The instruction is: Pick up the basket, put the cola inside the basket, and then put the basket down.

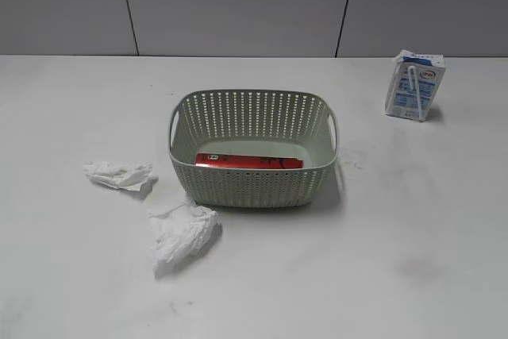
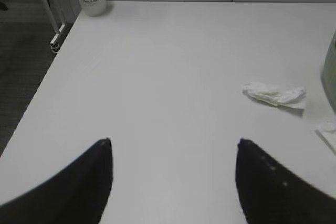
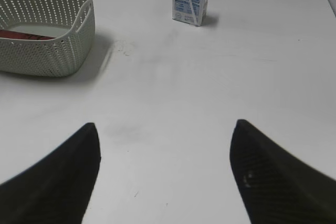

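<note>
- pale sage-green perforated plastic basket (image 1: 254,148) sits on white table (image 1: 397,236), frame centre.
- slim red cola can (image 1: 249,162) lies flat inside it.
- left hand (image 2: 173,142) wide, empty.
- right hand (image 3: 165,124) wide, empty.

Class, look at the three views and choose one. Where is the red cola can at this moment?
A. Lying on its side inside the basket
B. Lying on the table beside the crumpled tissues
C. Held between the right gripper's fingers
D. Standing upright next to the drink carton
A. The exterior view shows the cola lying flat on the floor of the basket, and both grippers are open and empty.
</note>
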Robot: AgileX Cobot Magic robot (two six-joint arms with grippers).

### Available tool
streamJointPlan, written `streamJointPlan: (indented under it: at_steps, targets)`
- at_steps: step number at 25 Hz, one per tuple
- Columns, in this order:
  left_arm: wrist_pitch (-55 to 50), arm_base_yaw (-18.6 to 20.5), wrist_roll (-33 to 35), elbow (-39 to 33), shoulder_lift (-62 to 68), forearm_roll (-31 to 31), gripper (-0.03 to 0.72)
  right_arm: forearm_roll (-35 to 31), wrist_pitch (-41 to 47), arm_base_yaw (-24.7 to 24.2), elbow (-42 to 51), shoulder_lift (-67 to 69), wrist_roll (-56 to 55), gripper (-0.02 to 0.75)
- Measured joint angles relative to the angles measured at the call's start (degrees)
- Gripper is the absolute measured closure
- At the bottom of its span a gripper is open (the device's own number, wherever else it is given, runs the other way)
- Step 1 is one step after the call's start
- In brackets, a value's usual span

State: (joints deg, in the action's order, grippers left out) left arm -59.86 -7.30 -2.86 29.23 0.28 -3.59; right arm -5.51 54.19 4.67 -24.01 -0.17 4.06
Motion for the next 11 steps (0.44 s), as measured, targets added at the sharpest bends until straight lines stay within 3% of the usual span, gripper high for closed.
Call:
streamJointPlan:
  at_steps: [11]
  targets:
    - [-0.2,0.0,0.0,0.0,-0.5,-0.1,0.143,-0.3,0.0,0.0,0.0,0.0,0.0,0.156]
